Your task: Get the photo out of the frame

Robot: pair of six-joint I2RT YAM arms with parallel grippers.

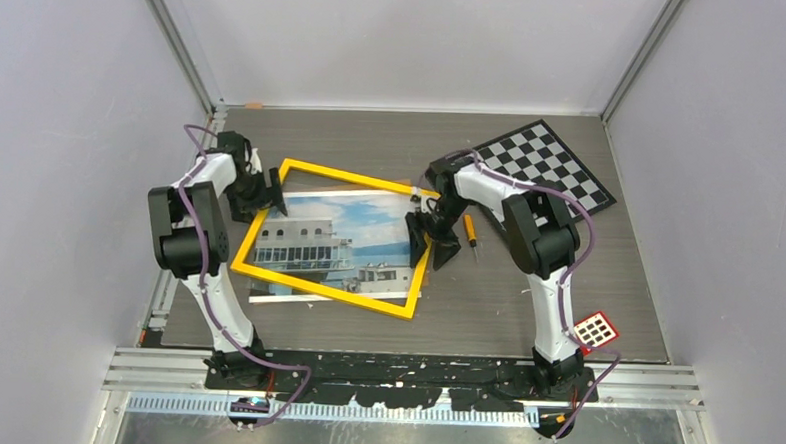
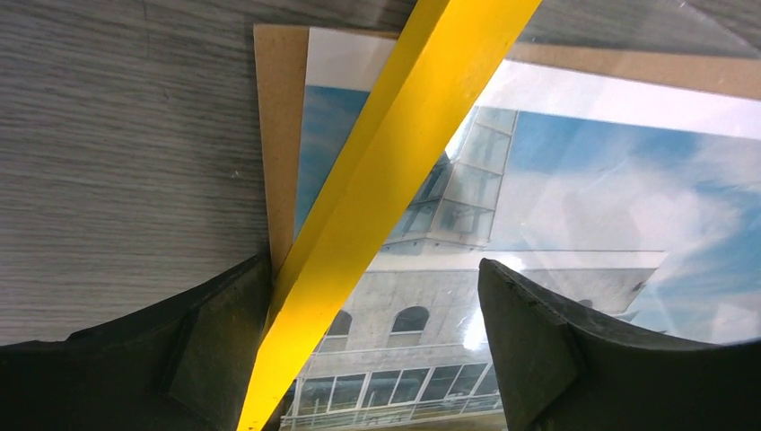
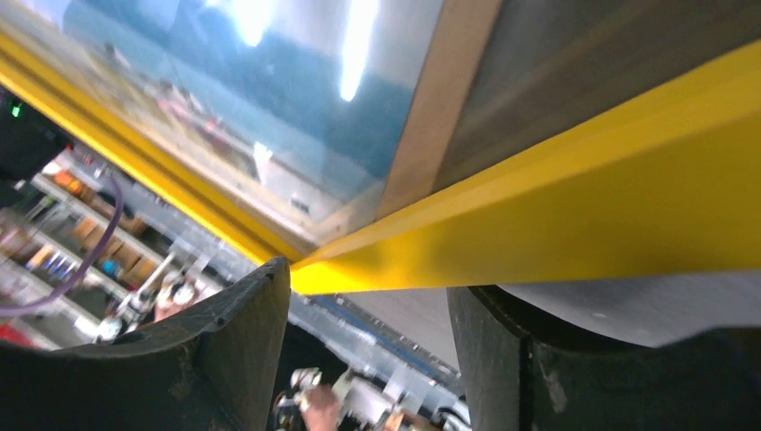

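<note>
The yellow frame [image 1: 326, 291] lies skewed over the photo [image 1: 328, 239] of a white building under blue sky, at mid-table. The photo rests on its brown backing board [image 2: 278, 108]. My left gripper [image 1: 273, 192] is at the frame's left bar. In the left wrist view [image 2: 374, 265] it is open, the frame bar [image 2: 386, 171] running between the jaws next to the left finger, above the photo [image 2: 583, 180]. My right gripper [image 1: 430, 239] is at the frame's right bar. In the right wrist view [image 3: 368, 287] it is open, and the frame bar [image 3: 583, 206] crosses just above both fingertips.
A black-and-white checkerboard [image 1: 547, 164] lies at the back right. An orange-handled screwdriver [image 1: 470, 228] lies just right of the right gripper. A red tag with white squares [image 1: 596, 331] sits by the right arm's base. Walls enclose the table on three sides.
</note>
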